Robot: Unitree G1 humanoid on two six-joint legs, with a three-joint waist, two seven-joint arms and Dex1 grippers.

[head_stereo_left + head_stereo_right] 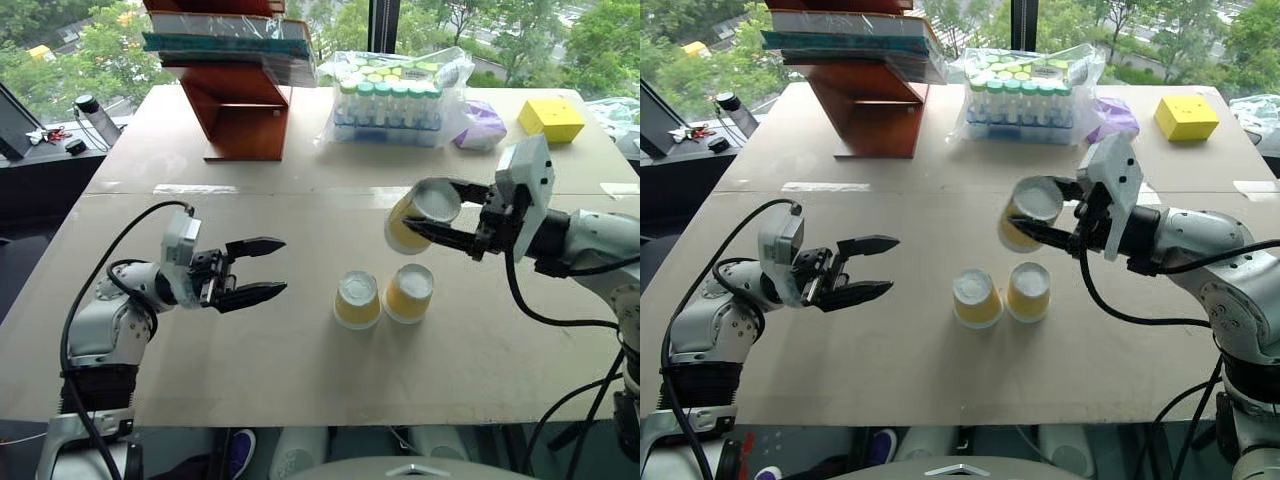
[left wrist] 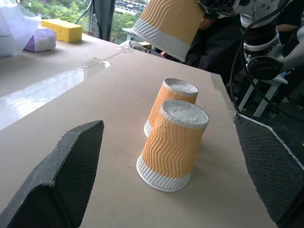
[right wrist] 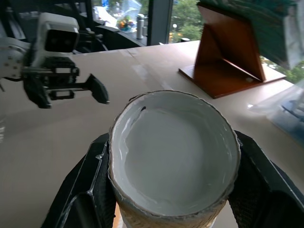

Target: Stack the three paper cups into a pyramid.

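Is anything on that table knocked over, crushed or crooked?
Nothing is spilled. The two cups on the table stand upside down, close together. The third cup, gripped in the right tool, looks squeezed slightly oval at its base.

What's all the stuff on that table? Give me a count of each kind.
Yellow paper cups: 3, two upside down on the table, one held in the right hand
Yellow box: 1
Bag of capped bottles: 1
Purple bundle: 1
Brown stand with books: 1
Total: 7
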